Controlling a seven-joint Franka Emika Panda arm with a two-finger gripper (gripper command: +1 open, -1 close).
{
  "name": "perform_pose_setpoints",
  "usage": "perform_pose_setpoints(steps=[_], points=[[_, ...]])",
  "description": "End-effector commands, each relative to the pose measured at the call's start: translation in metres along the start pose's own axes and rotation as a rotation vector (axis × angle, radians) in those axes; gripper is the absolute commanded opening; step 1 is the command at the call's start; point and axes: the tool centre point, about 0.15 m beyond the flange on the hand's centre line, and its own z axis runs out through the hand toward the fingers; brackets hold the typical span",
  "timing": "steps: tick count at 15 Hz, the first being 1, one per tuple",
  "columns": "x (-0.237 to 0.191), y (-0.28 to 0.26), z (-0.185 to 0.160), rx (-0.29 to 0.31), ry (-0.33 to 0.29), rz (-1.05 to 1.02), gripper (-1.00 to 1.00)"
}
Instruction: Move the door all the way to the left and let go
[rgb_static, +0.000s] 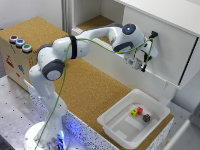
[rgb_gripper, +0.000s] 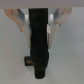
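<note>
The door (rgb_static: 167, 47) is a flat white panel covering the half of the cabinet at the exterior view's right. My gripper (rgb_static: 142, 63) is pressed against the door's front, near its edge toward the exterior view's left. In the wrist view the door (rgb_gripper: 12, 55) fills the background, and its dark handle (rgb_gripper: 39, 45) runs as a bar between my fingers (rgb_gripper: 23, 23). My gripper (rgb_gripper: 39, 27) looks shut on the handle, with both fingers touching its sides. In the exterior view my hand hides only part of the handle.
The cabinet's other half (rgb_static: 95, 22) stands open, showing a cork floor. A white plastic bin (rgb_static: 117, 131) with three small cubes stands on the cork table below the door. A wooden box (rgb_static: 15, 60) with coloured buttons stands at the exterior view's left.
</note>
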Motion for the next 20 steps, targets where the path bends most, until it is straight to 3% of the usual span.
perform_pose_setpoints(steps=[1,8,20], points=[[-0.009,-0.026,0.020,0.100,0.000,0.000,-1.00],[-0.041,-0.096,-0.004,0.115,-0.002,-0.036,-1.00],[-0.068,-0.224,-0.038,-0.002,-0.005,-0.042,-1.00]])
